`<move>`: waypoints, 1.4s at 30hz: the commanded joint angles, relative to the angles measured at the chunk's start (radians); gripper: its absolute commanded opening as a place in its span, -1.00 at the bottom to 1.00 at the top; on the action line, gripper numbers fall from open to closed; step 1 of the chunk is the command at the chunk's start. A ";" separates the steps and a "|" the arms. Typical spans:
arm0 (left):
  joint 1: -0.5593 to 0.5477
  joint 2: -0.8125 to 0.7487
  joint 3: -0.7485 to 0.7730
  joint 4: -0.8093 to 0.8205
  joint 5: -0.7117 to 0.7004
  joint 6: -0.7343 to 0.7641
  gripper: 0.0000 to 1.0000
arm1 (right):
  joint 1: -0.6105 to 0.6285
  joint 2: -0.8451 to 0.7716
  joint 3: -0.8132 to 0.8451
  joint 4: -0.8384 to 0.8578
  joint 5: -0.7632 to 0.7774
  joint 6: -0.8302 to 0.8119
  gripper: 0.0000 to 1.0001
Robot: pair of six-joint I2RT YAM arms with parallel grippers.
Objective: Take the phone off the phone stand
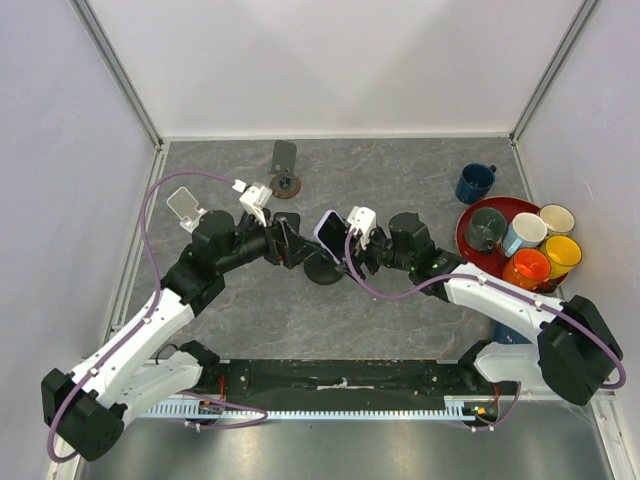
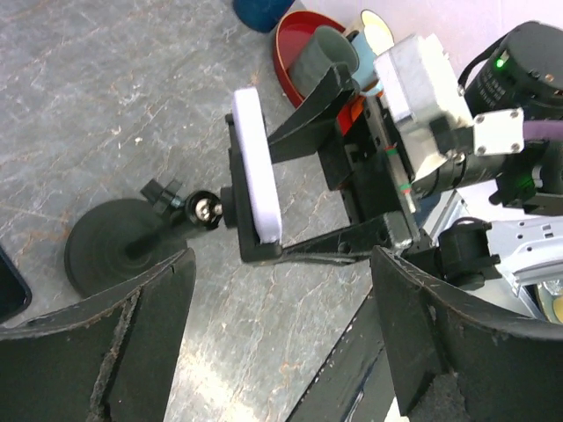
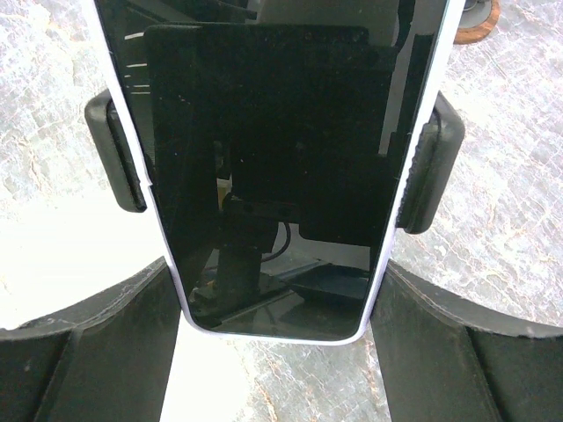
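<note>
The phone [image 1: 328, 230], white-edged with a dark screen, sits in the clamp of a black phone stand [image 1: 324, 270] at mid table. In the right wrist view the phone [image 3: 273, 132] fills the middle, held at its sides by the stand's clamp arms [image 3: 114, 154]. My right gripper [image 3: 277, 268] has its fingers [image 3: 106, 343] against both long edges of the phone's lower end. The left wrist view shows the phone [image 2: 257, 167] edge-on, the stand's round base [image 2: 114, 251] and the right gripper [image 2: 352, 176] around the phone. My left gripper [image 2: 281, 264] is open and empty, just left of the stand [image 1: 297, 245].
A second stand with a wooden base [image 1: 287, 183] is at the back. A white stand [image 1: 185, 207] is at far left. A blue mug [image 1: 475, 182] and a red plate [image 1: 468, 240] with several mugs are at right.
</note>
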 commanded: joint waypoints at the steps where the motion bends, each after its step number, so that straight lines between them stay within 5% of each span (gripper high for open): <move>1: -0.042 0.055 0.071 0.064 -0.108 -0.036 0.71 | 0.010 0.016 0.045 -0.007 -0.025 -0.043 0.14; 14: -0.145 0.212 0.187 -0.004 -0.306 0.039 0.50 | 0.010 0.006 0.035 0.001 0.029 -0.048 0.56; 23: -0.159 0.160 0.164 0.005 -0.376 0.039 0.55 | 0.010 -0.052 -0.008 0.045 0.073 -0.010 0.96; 29: -0.159 0.077 0.081 0.063 -0.445 0.039 0.63 | 0.010 -0.105 -0.007 0.031 0.104 0.024 0.96; 37: -0.159 -0.057 -0.271 0.384 -0.548 0.082 0.72 | 0.010 -0.247 -0.013 0.004 0.191 0.128 0.96; 42: -0.159 0.036 -0.512 0.797 -0.476 0.179 0.79 | 0.010 -0.336 -0.022 -0.039 0.211 0.164 0.96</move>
